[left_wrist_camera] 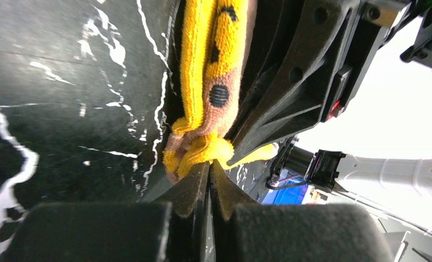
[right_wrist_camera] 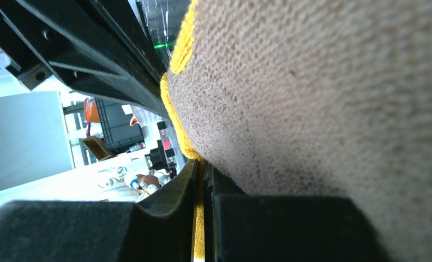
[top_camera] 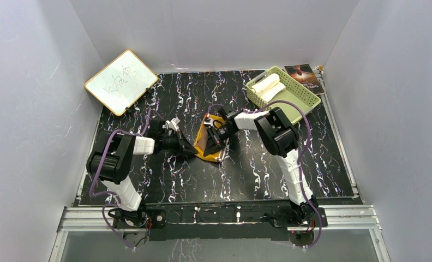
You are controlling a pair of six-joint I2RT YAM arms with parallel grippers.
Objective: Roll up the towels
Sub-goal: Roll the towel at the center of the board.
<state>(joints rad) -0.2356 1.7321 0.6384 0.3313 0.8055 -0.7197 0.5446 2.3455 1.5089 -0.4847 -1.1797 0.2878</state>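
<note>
Left jaws are closed on a bunched corner of the yellow towel (left_wrist_camera: 211,65). In the left wrist view the yellow edge is pinched just at their tips, and the cloth runs away from them with a brown face and black spots. Right jaws are closed too, and they grip the same towel (right_wrist_camera: 323,109): in the right wrist view its yellow hem goes between them, while the brown face fills the right part of the view.

From above, this towel (top_camera: 209,150) is near the middle of the worktop (top_camera: 246,174), held between the two arms and not lying flat. The left arm (top_camera: 124,158) reaches it from the left and the right arm (top_camera: 276,131) from the right, so the jaws are close to each other on two sides of the cloth. I cannot tell if its lower edge touches the worktop.

The white towel (top_camera: 268,85) lies as a short roll inside the green basket (top_camera: 301,85), at the back right of the worktop, well apart from the jaws. A dark booklet (top_camera: 305,76) lies just behind the basket. A white board (top_camera: 121,82) with a wooden frame and some writing is at the back left.
</note>
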